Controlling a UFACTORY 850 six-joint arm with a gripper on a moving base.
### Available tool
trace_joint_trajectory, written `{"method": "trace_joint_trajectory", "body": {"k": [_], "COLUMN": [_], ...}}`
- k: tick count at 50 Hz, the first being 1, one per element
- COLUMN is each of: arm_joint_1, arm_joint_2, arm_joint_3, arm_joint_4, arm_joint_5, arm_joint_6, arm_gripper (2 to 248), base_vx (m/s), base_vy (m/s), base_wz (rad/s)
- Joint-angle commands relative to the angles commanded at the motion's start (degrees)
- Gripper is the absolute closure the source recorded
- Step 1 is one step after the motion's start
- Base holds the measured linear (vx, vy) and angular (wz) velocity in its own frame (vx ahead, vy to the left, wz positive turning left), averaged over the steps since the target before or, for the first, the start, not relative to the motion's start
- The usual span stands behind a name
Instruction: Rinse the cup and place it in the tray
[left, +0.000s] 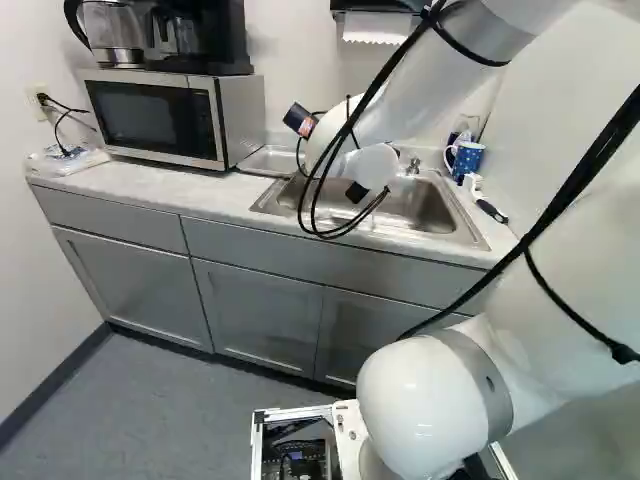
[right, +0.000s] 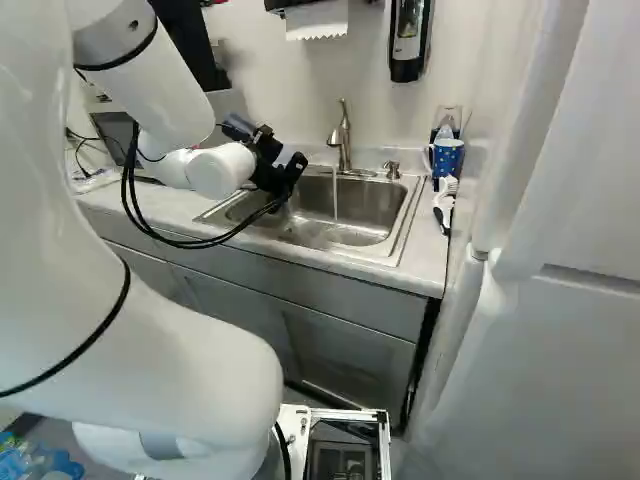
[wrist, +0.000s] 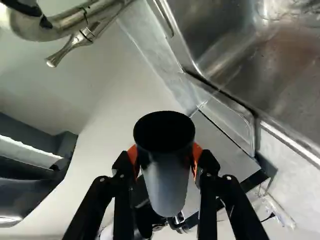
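From the left, you have: one microwave (left: 155, 118), on the desk (left: 130, 182), bearing a coffee maker (left: 200, 40) and a glass-sided kettle (left: 112, 30). One shallow metal tray (left: 268, 160), between microwave and sink. One gripper (right: 272, 178), at the sink's left part in the right base view, its orange pads pressed to both sides of your grey cup (wrist: 167, 185), grasping it. One sink (right: 370, 205), metal, set into the desk. One faucet (right: 344, 140), running, its thin water stream (right: 335, 195) falling just right of the gripper in that view. One blue dotted mug (right: 447, 157), upright beside the sink; one white-and-black brush (right: 445, 200), lying near it.
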Motion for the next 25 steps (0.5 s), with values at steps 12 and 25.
{"method": "trace_joint_trajectory", "body": {"k": [12,25], "arm_joint_1": [0.0,0.0], "arm_joint_2": [0.0,0.0], "arm_joint_3": [0.0,0.0], "arm_joint_4": [0.0,0.0], "arm_joint_5": [0.0,0.0], "arm_joint_6": [0.0,0.0], "arm_gripper": [128,128], "base_vx": [0.0,0.0], "base_vy": [0.0,0.0], "base_wz": [0.0,0.0]}}
